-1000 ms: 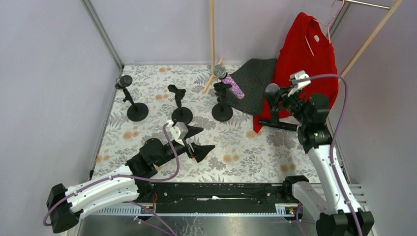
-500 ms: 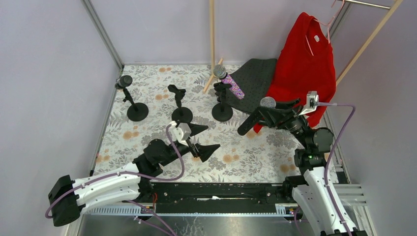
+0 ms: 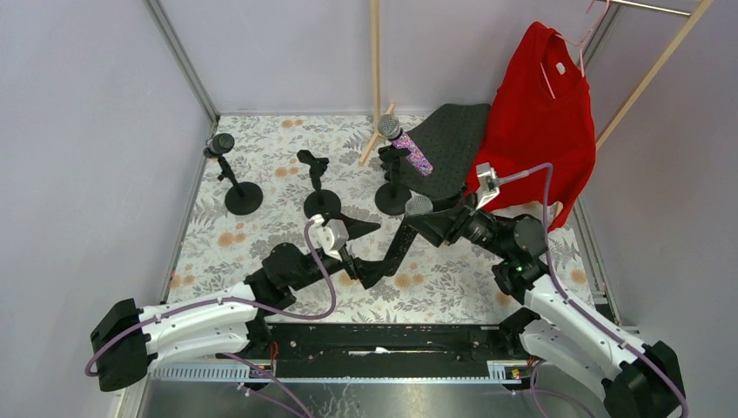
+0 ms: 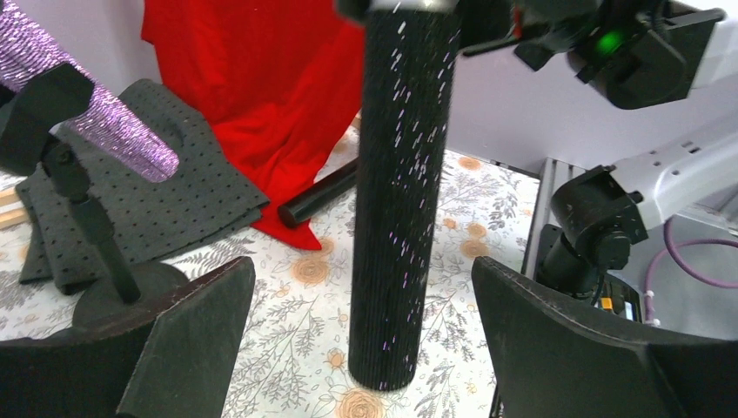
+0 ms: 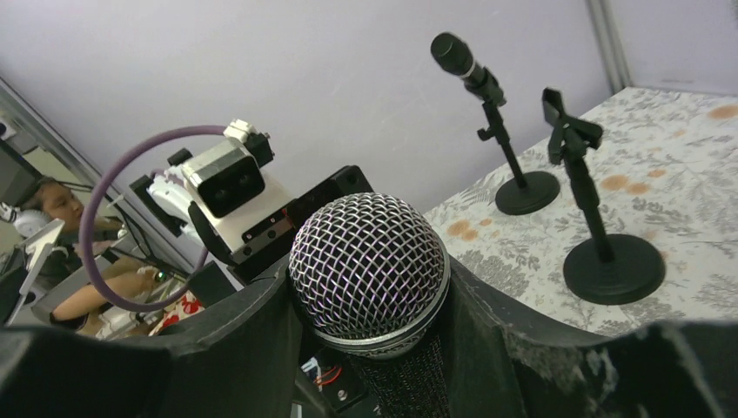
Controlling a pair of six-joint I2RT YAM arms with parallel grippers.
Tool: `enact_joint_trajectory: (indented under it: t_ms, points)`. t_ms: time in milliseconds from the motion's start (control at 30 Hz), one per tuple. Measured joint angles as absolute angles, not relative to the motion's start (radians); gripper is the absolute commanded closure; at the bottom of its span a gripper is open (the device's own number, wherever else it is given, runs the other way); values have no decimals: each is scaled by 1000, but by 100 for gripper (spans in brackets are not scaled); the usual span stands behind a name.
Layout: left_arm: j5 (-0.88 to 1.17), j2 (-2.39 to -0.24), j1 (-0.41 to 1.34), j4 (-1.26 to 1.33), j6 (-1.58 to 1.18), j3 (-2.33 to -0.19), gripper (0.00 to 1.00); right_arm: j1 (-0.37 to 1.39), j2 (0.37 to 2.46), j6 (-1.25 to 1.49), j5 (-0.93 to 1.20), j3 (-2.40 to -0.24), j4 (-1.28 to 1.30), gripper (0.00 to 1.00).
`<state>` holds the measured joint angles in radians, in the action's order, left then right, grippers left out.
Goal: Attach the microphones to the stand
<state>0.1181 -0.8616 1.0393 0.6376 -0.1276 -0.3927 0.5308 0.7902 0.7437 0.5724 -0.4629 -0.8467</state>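
Swing-over: right gripper (image 3: 432, 223) brought black microphone (image 3: 400, 239) across to left gripper (image 3: 372, 252).
It went from beside the red shirt (image 3: 540, 104) to mid-surface, with its tail end now between the left jaws, which spread wider and edged forward.

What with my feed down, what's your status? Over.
Right gripper shut on black microphone by its head. Left gripper open, straddling its body. Middle stand empty, path looks clear.
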Motion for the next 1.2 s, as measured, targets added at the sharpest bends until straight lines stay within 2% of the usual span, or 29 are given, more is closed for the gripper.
enact_joint_trajectory:
  t_ms: [233, 400, 633, 867, 933, 1000, 1067, 1200]
  points:
    - [193, -886, 1054, 661, -128, -393, 2, 670, 887, 667, 513, -498, -864, 80]
    - [214, -901, 1062, 660, -133, -393, 8, 720, 920, 649, 488, -512, -888, 79]
    - [215, -904, 1064, 662, -152, -393, 29, 736, 920, 649, 480, -543, -904, 73]
    - [202, -904, 1062, 676, -165, -393, 63, 744, 906, 663, 490, -553, -894, 68]
    - [202, -907, 1061, 677, -164, -393, 76, 745, 902, 663, 490, -553, -891, 60]
    - [205, -912, 1061, 681, -168, -393, 90, 745, 899, 662, 490, -553, -884, 48]
    - [207, -921, 1061, 684, -171, -393, 99, 745, 894, 654, 490, -553, -869, 33]
    - [224, -937, 1064, 671, -174, -395, 100, 745, 865, 618, 481, -557, -825, 15]
